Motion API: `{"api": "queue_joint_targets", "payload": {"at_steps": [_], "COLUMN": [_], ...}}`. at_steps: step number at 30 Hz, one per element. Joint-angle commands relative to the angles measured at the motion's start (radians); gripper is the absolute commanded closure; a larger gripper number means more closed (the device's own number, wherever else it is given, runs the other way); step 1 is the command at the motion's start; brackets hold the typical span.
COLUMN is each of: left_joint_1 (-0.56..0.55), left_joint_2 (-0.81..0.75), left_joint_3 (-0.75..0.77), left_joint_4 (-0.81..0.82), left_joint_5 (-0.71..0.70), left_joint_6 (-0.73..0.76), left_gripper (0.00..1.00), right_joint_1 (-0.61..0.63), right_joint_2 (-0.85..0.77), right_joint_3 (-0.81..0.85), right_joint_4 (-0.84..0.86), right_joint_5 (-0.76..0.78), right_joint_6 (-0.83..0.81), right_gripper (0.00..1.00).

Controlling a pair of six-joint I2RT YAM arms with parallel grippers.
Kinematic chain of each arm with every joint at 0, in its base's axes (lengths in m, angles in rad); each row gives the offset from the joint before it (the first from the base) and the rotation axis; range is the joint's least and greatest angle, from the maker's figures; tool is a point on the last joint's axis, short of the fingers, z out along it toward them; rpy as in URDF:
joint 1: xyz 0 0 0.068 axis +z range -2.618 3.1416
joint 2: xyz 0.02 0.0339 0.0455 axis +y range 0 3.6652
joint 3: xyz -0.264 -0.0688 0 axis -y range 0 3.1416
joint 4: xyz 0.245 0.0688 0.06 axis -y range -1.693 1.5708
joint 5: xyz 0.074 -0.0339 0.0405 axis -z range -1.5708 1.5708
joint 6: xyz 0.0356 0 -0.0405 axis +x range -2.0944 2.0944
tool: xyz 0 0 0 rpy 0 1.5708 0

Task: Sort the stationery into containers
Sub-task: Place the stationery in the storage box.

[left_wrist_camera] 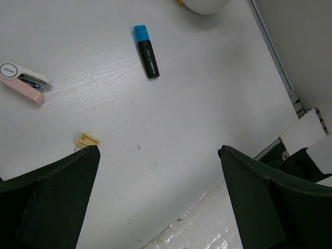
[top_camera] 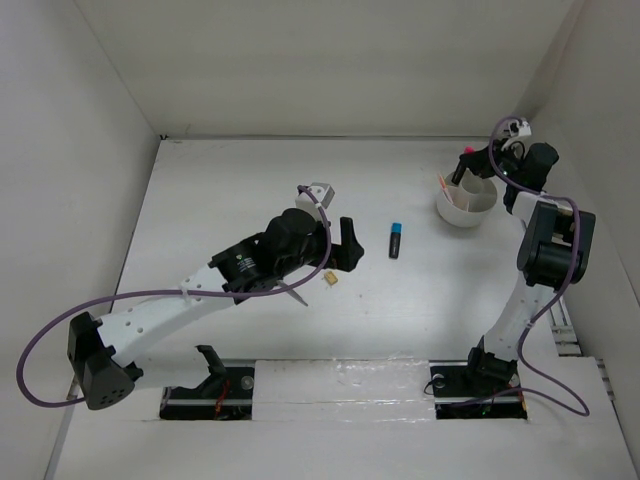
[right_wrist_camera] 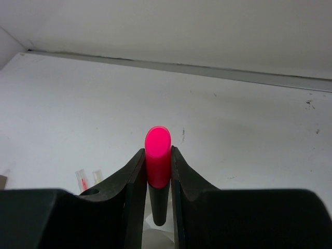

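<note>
My right gripper [top_camera: 466,160] [right_wrist_camera: 157,151] is shut on the pink-capped black marker [right_wrist_camera: 157,155] and holds it upright over the round white container [top_camera: 466,205] at the back right. A thin pink pen [right_wrist_camera: 81,179] and a yellow pen [right_wrist_camera: 96,177] stand in that container. My left gripper [top_camera: 348,247] [left_wrist_camera: 158,150] is open and empty above the table's middle. The blue-capped marker [top_camera: 397,240] [left_wrist_camera: 146,51] lies just right of it. The tiny tan piece [top_camera: 329,279] [left_wrist_camera: 87,139] lies beside its left finger. The pinkish stapler [left_wrist_camera: 23,82] lies further left. Scissors show partly under my left arm; a second container is out of view.
White walls enclose the table on three sides. A raised rail [top_camera: 565,330] runs along the right edge. The arm bases [top_camera: 480,385] stand on either side of a shiny strip at the near edge. The left arm's purple cable [top_camera: 60,330] loops out at the front left.
</note>
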Motion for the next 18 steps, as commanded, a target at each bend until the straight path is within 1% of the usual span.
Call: {"api": "queue_joint_targets", "payload": {"at_steps": [1, 2, 4, 6, 7, 9, 10, 12, 14, 16, 17, 18], "left_joint_1": [-0.006, -0.006, -0.006, -0.006, -0.006, -0.006, -0.006, -0.006, -0.006, -0.006, -0.006, -0.006], "left_joint_2": [-0.003, -0.003, -0.003, -0.003, 0.006, 0.006, 0.006, 0.006, 0.006, 0.017, 0.017, 0.026], "left_joint_3": [-0.003, -0.003, -0.003, -0.003, -0.003, -0.003, -0.003, 0.006, 0.006, 0.006, 0.006, 0.006], "left_joint_4": [0.032, 0.032, 0.032, 0.032, 0.032, 0.032, 0.032, 0.032, 0.032, 0.032, 0.022, 0.022], "left_joint_5": [0.011, 0.011, 0.011, 0.011, 0.011, 0.011, 0.011, 0.011, 0.000, 0.000, -0.009, -0.009], "left_joint_6": [0.022, 0.022, 0.022, 0.022, 0.022, 0.022, 0.022, 0.022, 0.022, 0.022, 0.022, 0.022], "left_gripper": [0.00, 0.00, 0.00, 0.00, 0.00, 0.00, 0.00, 0.00, 0.00, 0.00, 0.00, 0.00], "right_joint_1": [0.001, 0.001, 0.001, 0.001, 0.001, -0.008, -0.008, -0.008, -0.008, -0.008, -0.008, -0.008], "right_joint_2": [0.025, 0.025, 0.025, 0.025, 0.016, 0.016, 0.005, -0.007, -0.021, -0.032, -0.053, -0.063], "right_joint_3": [0.062, 0.062, 0.062, 0.051, 0.042, 0.042, 0.042, 0.028, 0.008, 0.008, -0.005, -0.015], "right_joint_4": [-0.013, -0.013, -0.013, -0.013, -0.013, -0.013, -0.013, -0.004, 0.013, 0.033, 0.033, 0.085], "right_joint_5": [-0.066, -0.067, -0.067, -0.067, -0.067, -0.067, -0.067, -0.076, -0.076, -0.086, -0.086, -0.086], "right_joint_6": [-0.040, -0.053, -0.053, -0.062, -0.062, -0.071, -0.071, -0.071, -0.071, -0.071, -0.071, -0.039], "right_gripper": [0.95, 0.93, 0.85, 0.79, 0.73, 0.70, 0.66, 0.62, 0.56, 0.52, 0.41, 0.39]}}
